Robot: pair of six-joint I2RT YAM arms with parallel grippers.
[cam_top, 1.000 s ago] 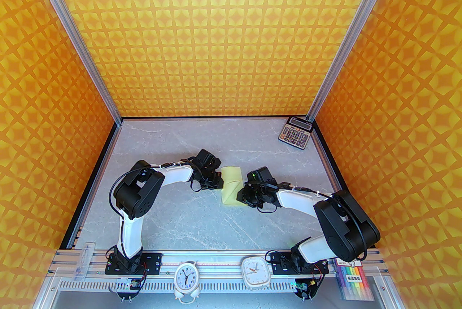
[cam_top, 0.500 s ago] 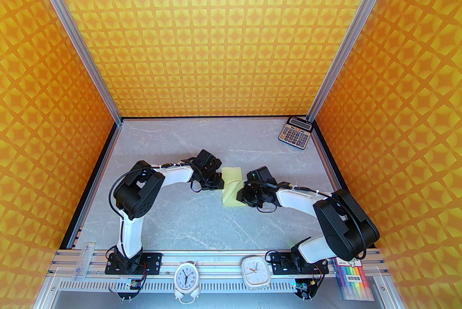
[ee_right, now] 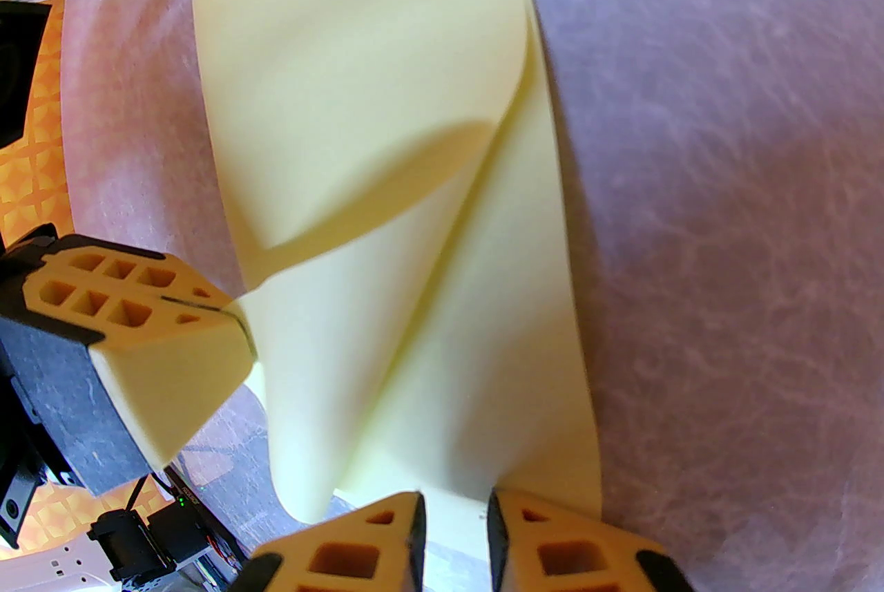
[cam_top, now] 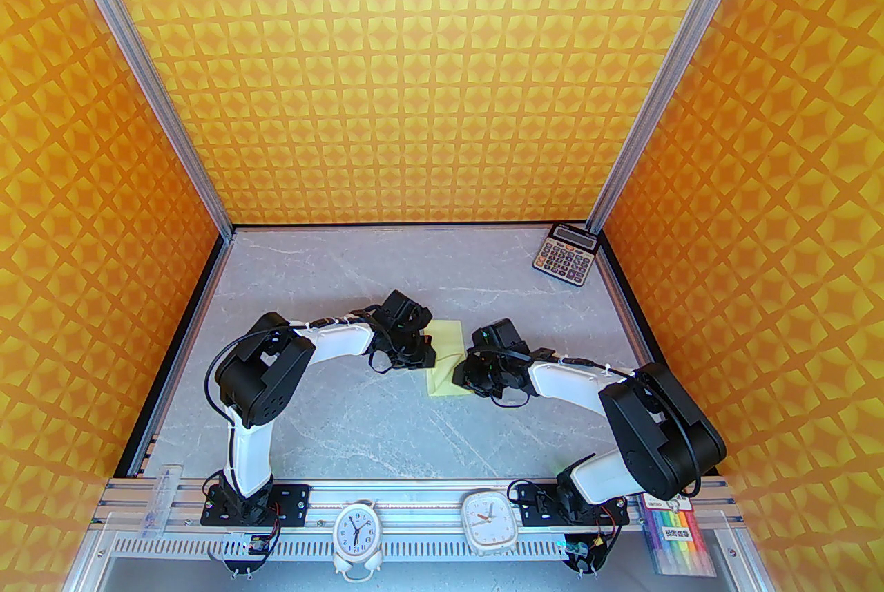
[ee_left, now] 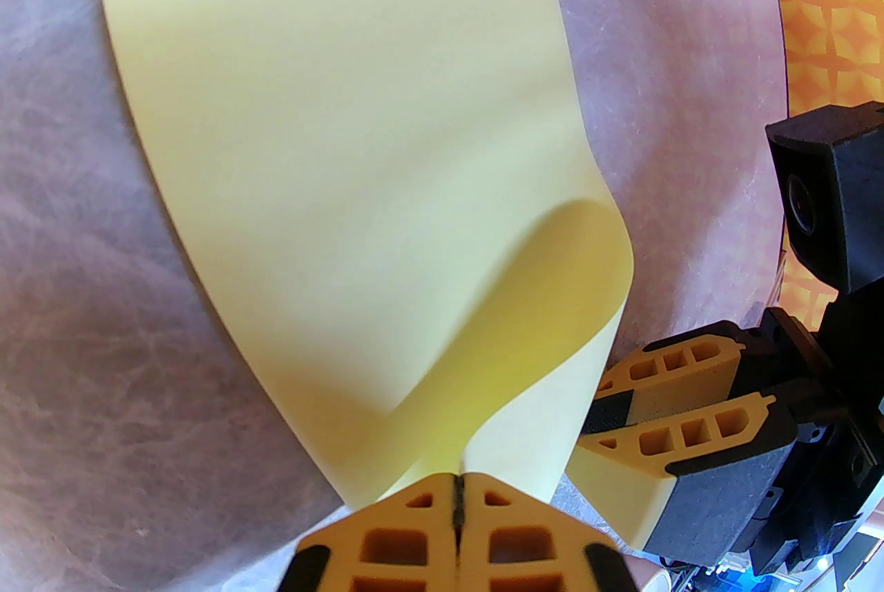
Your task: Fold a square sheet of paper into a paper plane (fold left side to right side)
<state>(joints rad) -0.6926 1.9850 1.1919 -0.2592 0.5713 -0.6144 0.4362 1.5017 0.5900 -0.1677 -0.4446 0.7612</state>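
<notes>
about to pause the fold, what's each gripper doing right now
left gripper: shut, pinching a lifted edge of the square sheet of paper.
right gripper: slightly open, tips at the sheet, not clamping it.

A: Top view. Left claw [ee_left: 459, 484] has slid right toward frame centre; its wrist [cam_top: 404, 332] now overlaps the left edge of the square sheet of paper [cam_top: 450, 342].
B: Noted. Visible yellow strip narrower. Left elbow [cam_top: 259, 371] dropped slightly, lower left.

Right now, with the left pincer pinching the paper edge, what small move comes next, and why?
Probably carry the left pincer rightward toward the right pincer: the paper is curled over, its pinched edge not yet above the right edge.
</notes>
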